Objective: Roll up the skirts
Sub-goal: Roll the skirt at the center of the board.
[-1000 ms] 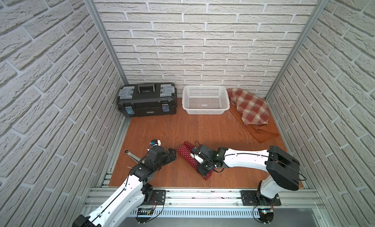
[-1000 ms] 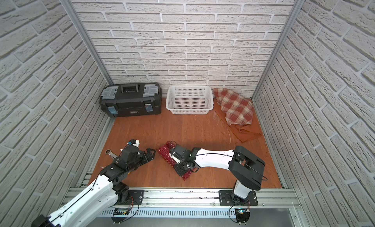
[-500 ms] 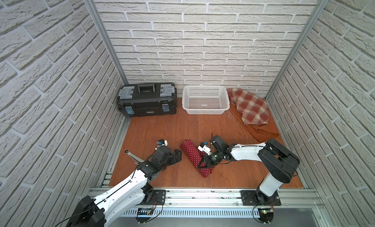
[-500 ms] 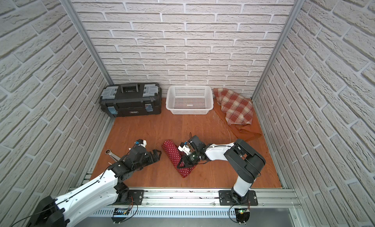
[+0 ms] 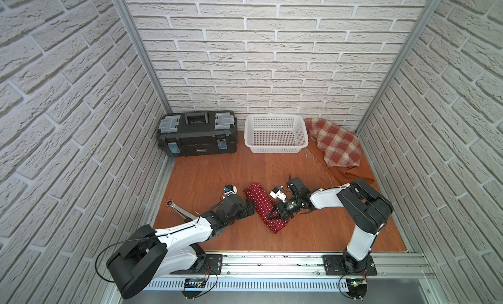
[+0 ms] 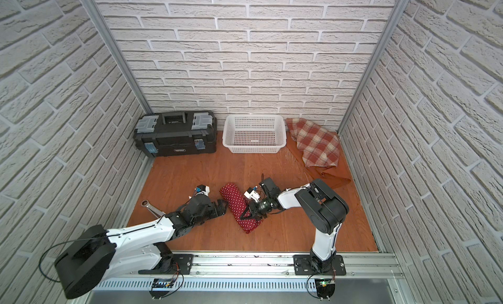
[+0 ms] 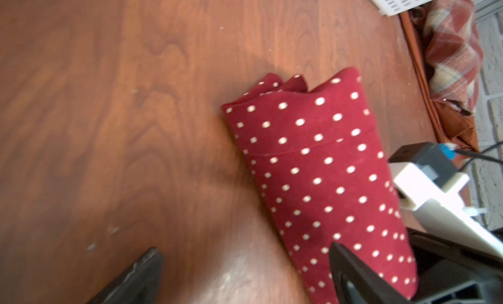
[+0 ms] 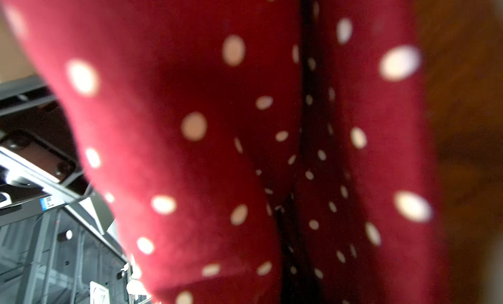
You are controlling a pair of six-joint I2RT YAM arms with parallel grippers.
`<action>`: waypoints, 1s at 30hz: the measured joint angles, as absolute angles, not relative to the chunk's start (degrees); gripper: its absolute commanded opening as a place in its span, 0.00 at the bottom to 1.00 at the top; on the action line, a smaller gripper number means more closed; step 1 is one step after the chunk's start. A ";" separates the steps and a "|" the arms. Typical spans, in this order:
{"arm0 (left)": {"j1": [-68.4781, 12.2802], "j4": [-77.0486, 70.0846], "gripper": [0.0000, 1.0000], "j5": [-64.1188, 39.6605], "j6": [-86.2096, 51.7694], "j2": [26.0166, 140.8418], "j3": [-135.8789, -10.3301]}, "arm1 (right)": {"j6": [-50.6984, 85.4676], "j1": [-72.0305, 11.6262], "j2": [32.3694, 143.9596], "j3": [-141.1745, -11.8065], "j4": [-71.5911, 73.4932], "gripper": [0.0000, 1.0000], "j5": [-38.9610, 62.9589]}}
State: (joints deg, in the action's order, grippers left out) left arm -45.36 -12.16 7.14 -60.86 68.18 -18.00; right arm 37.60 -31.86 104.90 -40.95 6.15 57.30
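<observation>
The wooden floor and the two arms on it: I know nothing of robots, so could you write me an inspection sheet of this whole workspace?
Surface: wooden floor, faintly scuffed, no spills seen.
Job's things: polka-dot skirt in a long roll between the arms; plaid skirt unrolled, heaped on the orange skirt in the far corner.
Clutter: basket and toolbox along the back wall; wrench by the left arm.
Grippers: left jaws open and empty beside the polka-dot skirt; right jaws apparently closed on its cloth.
Cables: black cable loops out at the left arm's base.
Surroundings: brick-pattern walls on three sides; metal rail in front.
</observation>
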 measured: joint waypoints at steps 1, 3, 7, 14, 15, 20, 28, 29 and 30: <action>-46.09 -13.72 0.98 7.38 -61.36 69.56 -18.39 | 37.71 -31.62 105.36 -40.97 6.50 0.18 58.02; -47.44 -16.71 0.98 7.90 -62.24 71.90 -18.83 | 38.30 -31.03 106.39 -41.01 7.49 0.17 59.68; -50.13 -21.23 0.98 9.26 -64.05 76.07 -20.08 | 39.16 -29.85 107.92 -40.97 8.62 0.15 62.30; -52.56 -23.57 0.83 13.10 -68.07 81.23 -22.59 | 39.70 -28.93 107.98 -40.95 8.47 0.17 62.78; -52.90 -23.66 0.79 13.80 -68.64 82.21 -23.16 | 40.21 -28.67 107.98 -40.84 8.82 0.18 62.89; -54.52 -25.15 0.76 15.97 -71.13 86.13 -25.12 | 41.69 -27.59 108.20 -40.73 9.63 0.18 63.07; -56.01 -30.11 0.36 17.54 -72.53 89.52 -24.84 | 41.80 -27.03 109.69 -41.43 9.54 0.21 64.64; -56.01 -31.66 0.18 17.50 -72.34 90.50 -24.73 | 41.78 -26.98 109.73 -41.56 9.32 0.22 64.66; -56.01 -33.32 0.05 17.21 -72.64 91.68 -24.64 | 41.67 -26.98 109.73 -41.71 8.91 0.24 64.51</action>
